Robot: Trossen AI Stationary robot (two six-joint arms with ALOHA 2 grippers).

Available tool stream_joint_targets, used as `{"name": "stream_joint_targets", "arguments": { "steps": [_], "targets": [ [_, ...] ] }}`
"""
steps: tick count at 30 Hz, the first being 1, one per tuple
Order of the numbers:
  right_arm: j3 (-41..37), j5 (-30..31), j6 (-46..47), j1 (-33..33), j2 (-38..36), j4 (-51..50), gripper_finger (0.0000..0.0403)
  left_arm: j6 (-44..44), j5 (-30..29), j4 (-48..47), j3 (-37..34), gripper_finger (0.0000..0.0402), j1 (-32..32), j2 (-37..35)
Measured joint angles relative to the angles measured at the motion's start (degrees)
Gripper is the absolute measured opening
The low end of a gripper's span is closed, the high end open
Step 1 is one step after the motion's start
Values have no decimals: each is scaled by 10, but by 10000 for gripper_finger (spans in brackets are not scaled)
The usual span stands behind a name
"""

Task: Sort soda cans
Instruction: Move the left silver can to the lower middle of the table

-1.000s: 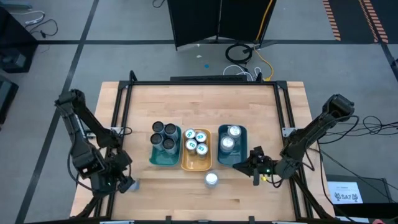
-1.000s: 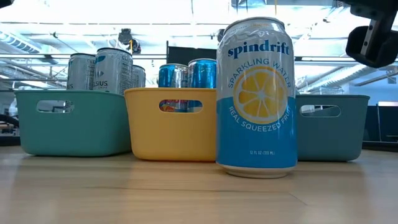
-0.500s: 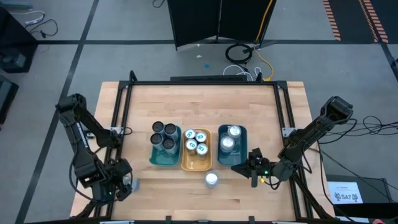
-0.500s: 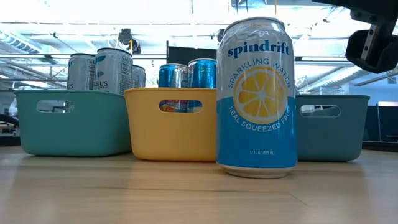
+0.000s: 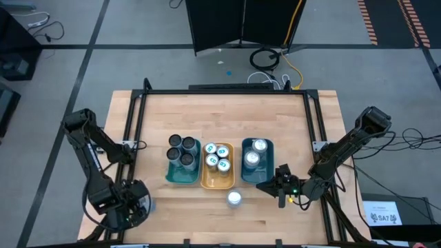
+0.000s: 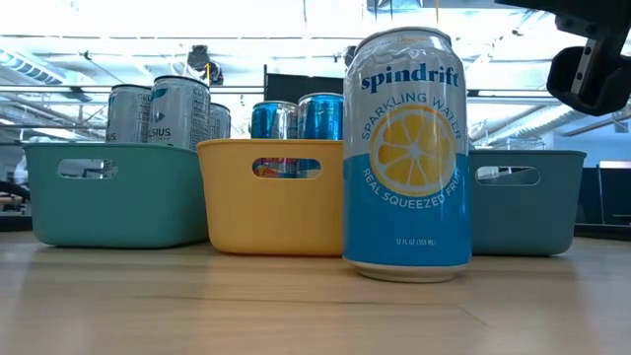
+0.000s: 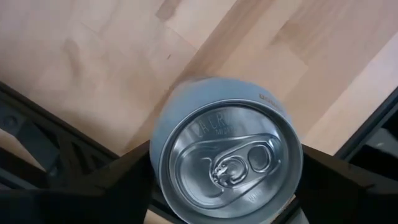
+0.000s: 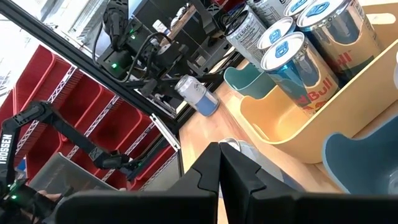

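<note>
- The wooden table (image 5: 227, 114) stands on a grey floor inside a black frame, with a dark screen and coiled cables beyond its far edge.
- At the table's near left corner, the left gripper (image 5: 131, 207) is down over a pale blue can (image 7: 224, 152). In the left wrist view its dark fingers (image 7: 106, 186) flank the can on both sides, the silver top with its pull tab facing the camera. The jaws stand fairly wide, close around the can; whether they already clamp it I cannot tell.
- To do this step well, I judge the fingers should meet the can's wall squarely at mid-height, then lift it straight up without tipping before carrying it toward the trays.
- Moving right, the teal tray (image 5: 173, 173) holds dark-topped cans (image 5: 182, 148), tall silver ones in the low view.
- Touching it, the yellow tray (image 5: 210, 180) holds cans with blue-green tabs (image 5: 217, 157).
- Near the table's front edge, just before the yellow tray, a Spindrift can (image 6: 406, 153) stands upright and alone, not yet sorted.
- The blue tray (image 5: 267, 148) holds two silver-topped cans (image 5: 255, 153).
- Just right of that tray, the right gripper (image 5: 275, 184) waits above the table, fingers pressed together, holding nothing.
</note>
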Motion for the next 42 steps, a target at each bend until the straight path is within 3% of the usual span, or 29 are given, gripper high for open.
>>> {"name": "stream_joint_targets", "arguments": {
  "steps": [4,9,18,28,37,42],
  "targets": [
    [0,-2,-4,0,0,0,0,-35,0,15,0,305,9,0],
    [0,-10,-17,0,0,0,0,-48,-6,58,0,308,43,2],
    [0,-83,-52,0,0,-1,0,93,48,207,19,311,205,68],
    [0,-194,-80,0,0,-3,0,242,0,72,243,311,326,217],
    [0,-260,-105,0,0,-17,0,314,5,-5,462,311,368,374],
    [0,-293,-105,0,0,-32,0,318,3,-51,542,311,377,436]
  ]
}}
